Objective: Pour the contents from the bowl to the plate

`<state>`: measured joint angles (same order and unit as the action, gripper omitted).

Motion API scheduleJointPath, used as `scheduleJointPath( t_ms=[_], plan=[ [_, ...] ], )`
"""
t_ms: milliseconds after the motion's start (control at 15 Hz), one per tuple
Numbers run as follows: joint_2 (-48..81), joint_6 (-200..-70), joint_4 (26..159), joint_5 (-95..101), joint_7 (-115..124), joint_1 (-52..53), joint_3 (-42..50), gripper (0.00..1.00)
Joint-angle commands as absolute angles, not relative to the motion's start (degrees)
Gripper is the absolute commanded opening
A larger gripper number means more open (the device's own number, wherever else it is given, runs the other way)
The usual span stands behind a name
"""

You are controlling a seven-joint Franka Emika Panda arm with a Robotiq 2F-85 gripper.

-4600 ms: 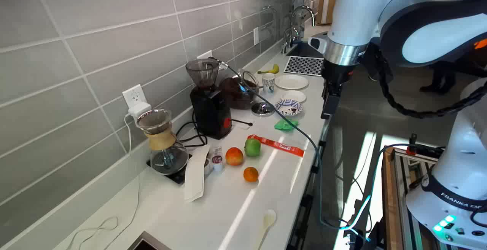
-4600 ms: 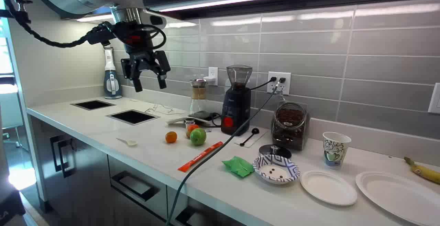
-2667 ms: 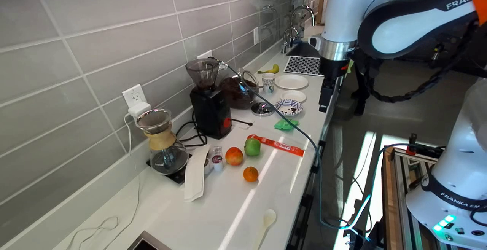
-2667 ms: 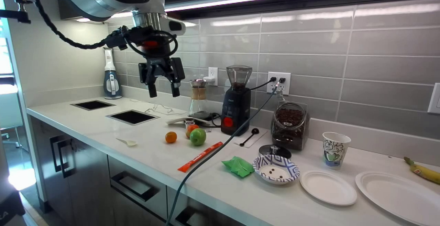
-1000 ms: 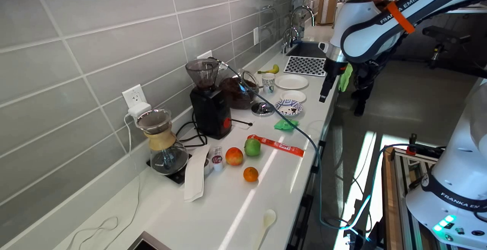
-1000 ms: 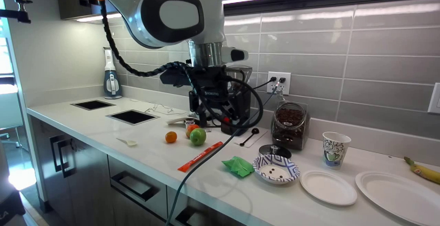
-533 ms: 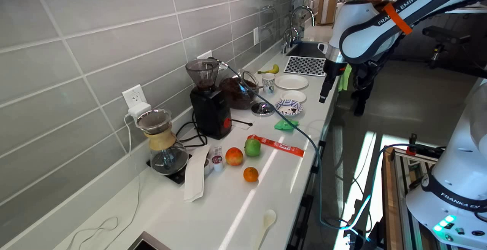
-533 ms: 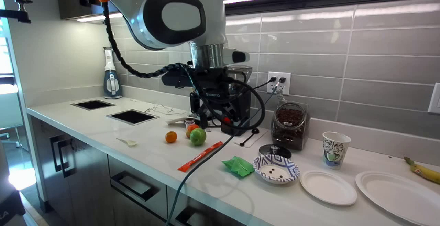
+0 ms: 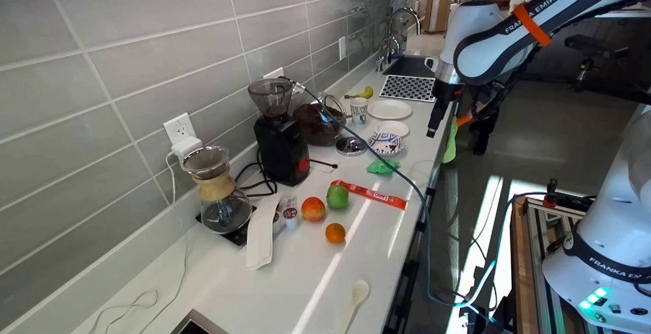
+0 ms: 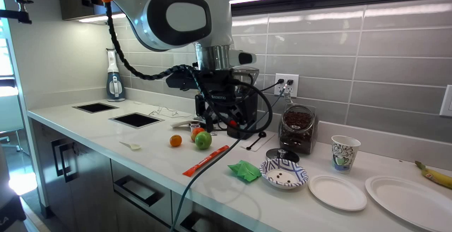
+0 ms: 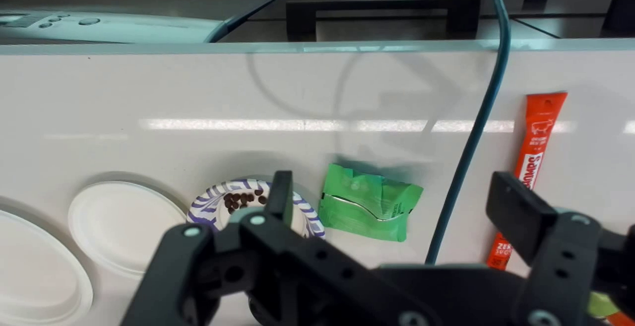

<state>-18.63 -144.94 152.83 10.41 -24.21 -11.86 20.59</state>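
Matt paper and creased plastic on a glossy counter (image 11: 149, 88)

The counter looks smooth, with mirror-like streaks; the tiles (image 10: 307, 71) gleam too. Bowl (image 10: 284, 168), plates (image 10: 337, 194) and cup (image 10: 346, 153) look like paper, the plates smooth and nearly matt. The packet (image 11: 367, 202) is creased, shiny plastic, the stick (image 11: 532, 164) wrapped in smooth film. The lid (image 9: 351, 145) looks like polished metal, the tool (image 11: 394, 199) mostly matt.
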Motion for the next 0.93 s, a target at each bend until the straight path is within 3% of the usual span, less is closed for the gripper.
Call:
scheduleJointPath(
  t_ms=[0,867],
  plan=[
    [-16.69,-145.29,151.38,10.02,-23.38,-13.24,20.12,1.0],
    [-11.58,-145.19,147.32,3.42,-33.76,-14.37,25.25,1.0]
  ],
)
